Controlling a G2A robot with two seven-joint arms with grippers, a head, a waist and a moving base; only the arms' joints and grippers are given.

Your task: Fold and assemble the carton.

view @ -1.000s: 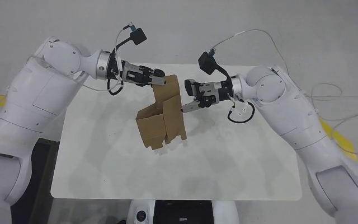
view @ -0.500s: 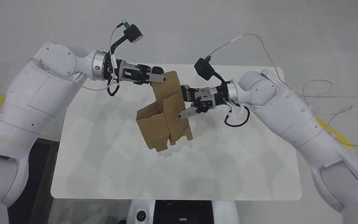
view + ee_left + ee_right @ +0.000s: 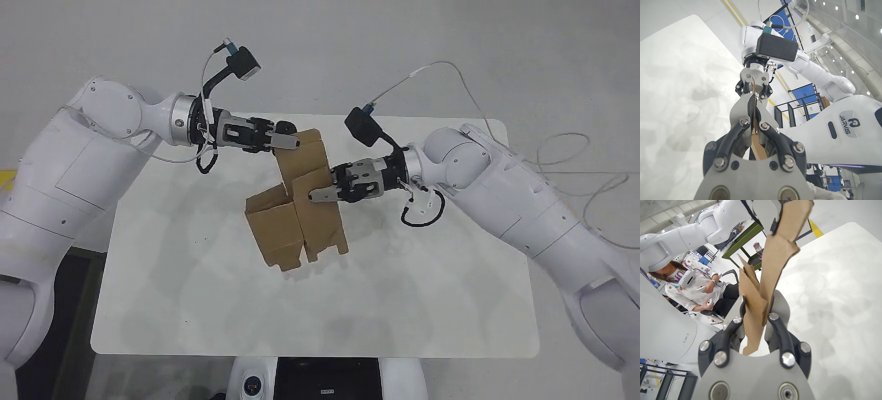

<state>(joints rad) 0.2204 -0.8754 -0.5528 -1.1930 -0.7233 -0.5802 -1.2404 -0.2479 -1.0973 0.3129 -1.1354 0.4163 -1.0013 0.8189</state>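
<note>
A brown cardboard carton [image 3: 300, 210], partly folded with flaps standing out, hangs over the white table [image 3: 430, 290] between both arms. My left gripper [image 3: 285, 143] is shut on its top flap at the far edge; in the left wrist view the fingers [image 3: 740, 111] pinch the thin cardboard edge [image 3: 757, 147]. My right gripper [image 3: 320, 194] is closing on a side panel of the carton from the right. In the right wrist view the folded cardboard [image 3: 772, 262] runs between its fingers [image 3: 740, 308], and the lower part of the carton is hidden.
The table's far right corner [image 3: 851, 237] and its right half lie bare. A cable [image 3: 560, 160] trails from the right arm beyond the table edge. Behind the left arm a seated person [image 3: 694, 283] with a headset holds controllers, well away from the carton.
My right gripper moved left from beside the carton onto its side panel and is closing on it. The carton's lower part swung slightly right. The left gripper kept its hold.
</note>
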